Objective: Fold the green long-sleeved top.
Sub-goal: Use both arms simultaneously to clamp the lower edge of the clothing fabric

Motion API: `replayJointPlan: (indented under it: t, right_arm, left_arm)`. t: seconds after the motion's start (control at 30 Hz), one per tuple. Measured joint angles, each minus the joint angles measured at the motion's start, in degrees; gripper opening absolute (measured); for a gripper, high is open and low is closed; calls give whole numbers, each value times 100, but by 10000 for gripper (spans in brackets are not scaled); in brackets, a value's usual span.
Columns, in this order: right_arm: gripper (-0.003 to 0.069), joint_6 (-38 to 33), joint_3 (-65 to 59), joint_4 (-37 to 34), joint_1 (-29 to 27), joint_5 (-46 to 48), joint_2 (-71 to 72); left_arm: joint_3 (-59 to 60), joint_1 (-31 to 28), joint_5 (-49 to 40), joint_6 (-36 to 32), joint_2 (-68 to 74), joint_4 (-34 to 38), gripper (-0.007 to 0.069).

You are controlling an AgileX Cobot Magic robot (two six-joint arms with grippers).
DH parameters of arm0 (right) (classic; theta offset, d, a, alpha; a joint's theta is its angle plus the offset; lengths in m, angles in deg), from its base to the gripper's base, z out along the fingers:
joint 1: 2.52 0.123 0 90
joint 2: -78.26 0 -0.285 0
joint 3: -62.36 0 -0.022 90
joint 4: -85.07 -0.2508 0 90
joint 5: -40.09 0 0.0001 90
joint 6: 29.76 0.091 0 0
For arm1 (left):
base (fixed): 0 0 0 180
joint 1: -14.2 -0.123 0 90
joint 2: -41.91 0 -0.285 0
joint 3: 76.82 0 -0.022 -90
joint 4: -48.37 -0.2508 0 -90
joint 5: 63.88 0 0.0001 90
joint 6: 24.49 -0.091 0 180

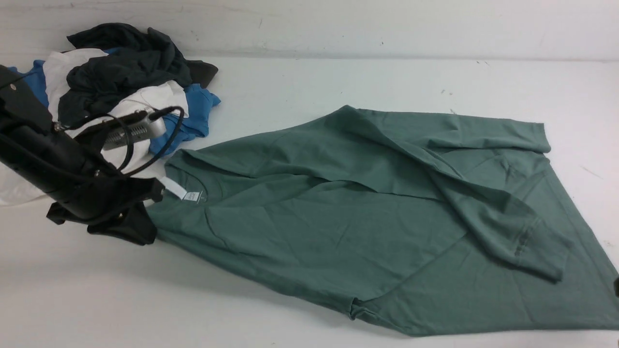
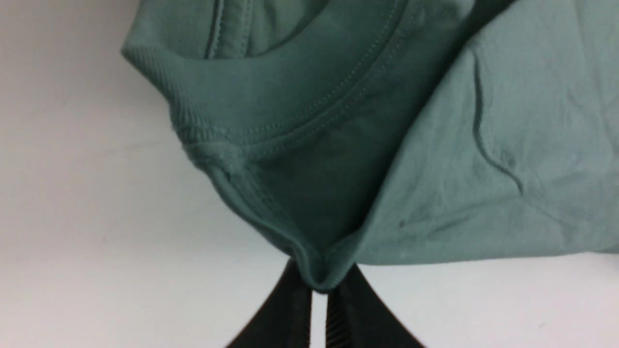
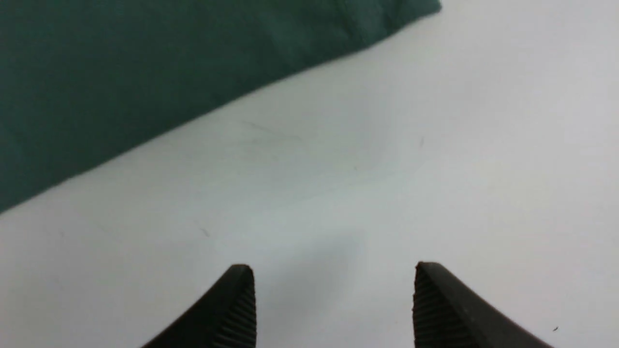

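The left claw (image 2: pixel 319 292) pinches the green long-sleeved top (image 1: pixel 338 212) near its collar on the desk (image 1: pixel 309 82), while the right claw (image 3: pixel 333 278) gapes empty beside its edge.

You are looking at a left arm (image 1: pixel 43 154) that is showing matte black, with a small pale dot (image 1: pixel 13 87) on its upper housing. A silver camera box (image 1: pixel 138 129) with a ribbed grille is sitting on it, and glossy black cables (image 1: pixel 164 112) are looping around it. The left tool (image 2: pixel 321 285) is showing two slim black fingers (image 2: pixel 285 314). The right tool (image 3: pixel 333 285) is showing black tapered fingers (image 3: pixel 449 309) with finely ribbed inner faces.
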Motion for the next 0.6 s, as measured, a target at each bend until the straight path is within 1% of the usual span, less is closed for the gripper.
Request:
replayJointPlan:
  t: [0.17, 0.2, 0.23, 0.27, 0.4, 0.5, 0.53, 0.57, 0.6]
  right_arm:
    - [408, 0, -79, 284, 158, -493, -41]
    - [408, 0, -79, 471, 286, -679, -96]
    - [408, 0, -79, 496, 286, -704, -96]
    - [408, -1, -73, 722, 389, -925, -151]
    - [408, -6, 30, 990, 453, -1108, -259]
    - [408, -6, 267, 1063, 463, -1132, -391]
    - [408, -6, 343, 1054, 463, -1146, -444]
    - [408, -6, 363, 1049, 463, -1146, -451]
    - [408, -6, 414, 1002, 463, -1163, -533]
  left_arm:
    - [140, -4, -14, 0, -11, -174, 17]
    - [140, -4, 11, 0, -11, -176, 17]
    - [140, -4, 19, 0, -11, -176, 17]
    - [126, -4, 51, 0, -11, -176, 17]
    - [93, -4, 71, 0, -11, -195, 29]
    - [93, -4, 65, 13, -11, -215, 73]
    - [93, -4, 51, 17, -11, -236, 102]
    - [93, -4, 51, 17, -11, -243, 102]
    - [88, -4, 23, 17, -11, -275, 146]
